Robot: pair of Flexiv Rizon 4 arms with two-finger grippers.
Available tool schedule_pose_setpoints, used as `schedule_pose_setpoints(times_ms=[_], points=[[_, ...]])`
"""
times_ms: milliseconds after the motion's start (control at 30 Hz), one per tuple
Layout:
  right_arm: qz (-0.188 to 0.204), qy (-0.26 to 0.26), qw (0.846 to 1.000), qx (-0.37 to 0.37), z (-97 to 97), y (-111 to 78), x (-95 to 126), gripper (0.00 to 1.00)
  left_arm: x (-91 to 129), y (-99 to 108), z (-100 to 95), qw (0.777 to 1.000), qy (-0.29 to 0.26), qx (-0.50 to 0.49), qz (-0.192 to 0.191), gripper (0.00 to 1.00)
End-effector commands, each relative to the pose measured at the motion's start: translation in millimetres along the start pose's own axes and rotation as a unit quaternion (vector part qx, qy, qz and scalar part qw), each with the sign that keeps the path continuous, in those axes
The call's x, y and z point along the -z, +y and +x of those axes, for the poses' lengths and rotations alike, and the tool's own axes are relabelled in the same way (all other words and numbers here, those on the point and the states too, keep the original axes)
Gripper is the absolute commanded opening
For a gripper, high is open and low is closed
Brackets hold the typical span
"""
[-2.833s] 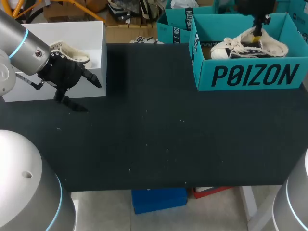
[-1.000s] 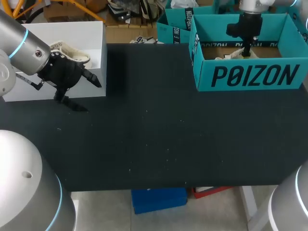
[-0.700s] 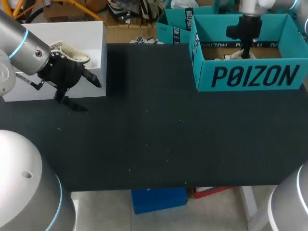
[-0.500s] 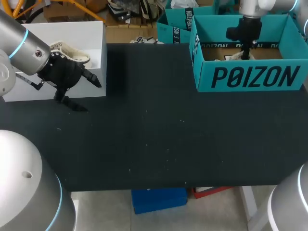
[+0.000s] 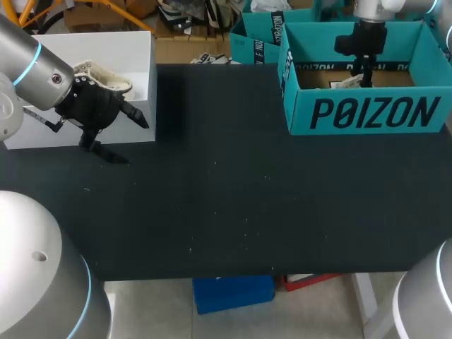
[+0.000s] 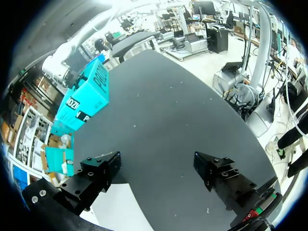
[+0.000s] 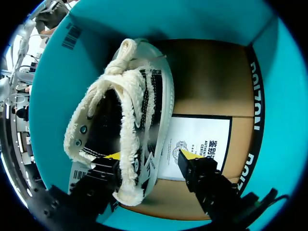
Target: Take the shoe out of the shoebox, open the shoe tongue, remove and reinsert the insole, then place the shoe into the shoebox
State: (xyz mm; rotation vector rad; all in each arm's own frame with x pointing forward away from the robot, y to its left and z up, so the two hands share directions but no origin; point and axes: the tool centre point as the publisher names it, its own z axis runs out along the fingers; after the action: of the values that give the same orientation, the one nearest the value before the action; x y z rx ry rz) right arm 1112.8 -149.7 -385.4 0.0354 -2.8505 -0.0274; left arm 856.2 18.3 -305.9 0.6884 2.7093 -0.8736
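Note:
The cream, frayed-edge shoe with black sides (image 7: 120, 125) lies on its side on the floor of the teal shoebox (image 7: 202, 19). In the head view only a sliver of the shoe (image 5: 346, 82) shows over the shoebox's front wall (image 5: 367, 113). My right gripper (image 7: 150, 156) hangs open over the shoe's heel end. One finger is against the shoe and the other stands clear of it, over a white card (image 7: 202, 144). From above, my right gripper (image 5: 362, 70) is inside the box. My left gripper (image 5: 135, 143) is open and holds nothing, at the white box's front corner, far from the shoebox.
A white box (image 5: 134, 42) at the table's back left holds another cream shoe (image 5: 106, 76). A second teal box (image 5: 258, 39) stands behind the shoebox. Black table surface (image 5: 233, 183) spreads between the two arms. In the left wrist view my left gripper (image 6: 156, 166) spans the white box's edge.
My right gripper lowered the shoe into the teal shoebox and has now opened, letting go of it. The left arm has not moved.

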Motion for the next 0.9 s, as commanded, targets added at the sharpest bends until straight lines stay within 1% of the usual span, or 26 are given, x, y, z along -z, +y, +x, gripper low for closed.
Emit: schedule_pose_setpoints(times_ms=[33,233,367,500,533,633,700,800,833,900], points=[[0.004,-0.003,1.000,-0.003,3.8,-0.7,25,1.00,0,0,1.5,1.000,-0.002,-0.001,-0.001,1.00],[0.014,-0.026,0.999,-0.021,8.4,-1.8,57,1.00,0,0,1.5,1.000,-0.002,-0.001,-0.001,1.00],[0.012,-0.043,0.998,-0.045,15.7,-1.7,82,1.00,0,0,1.5,1.000,-0.002,-0.001,-0.001,1.00],[0.014,-0.057,0.995,-0.075,28.1,1.1,108,1.00,0,0,1.5,1.000,-0.002,-0.001,-0.001,1.00],[0.014,-0.058,0.994,-0.090,33.1,2.3,118,1.00,0,0,1.5,1.000,-0.002,-0.001,-0.001,1.00],[0.012,-0.054,0.991,-0.121,45.8,6.8,136,1.00,0,0,1.5,1.000,-0.002,-0.001,-0.001,1.00],[-0.006,-0.060,0.990,-0.130,54.7,11.1,147,1.00,0,0,1.5,1.000,-0.002,-0.001,-0.001,1.00],[-0.047,-0.078,0.986,-0.143,75.0,23.7,168,1.00,0,0,1.5,1.000,-0.002,-0.001,-0.001,1.00],[-0.054,-0.080,0.985,-0.146,77.8,25.2,170,1.00,0,0,1.5,1.000,-0.002,-0.001,-0.001,1.00],[-0.062,-0.086,0.981,-0.164,90.4,35.3,178,1.00,0,0,1.5,1.000,-0.002,-0.001,-0.001,1.00]])
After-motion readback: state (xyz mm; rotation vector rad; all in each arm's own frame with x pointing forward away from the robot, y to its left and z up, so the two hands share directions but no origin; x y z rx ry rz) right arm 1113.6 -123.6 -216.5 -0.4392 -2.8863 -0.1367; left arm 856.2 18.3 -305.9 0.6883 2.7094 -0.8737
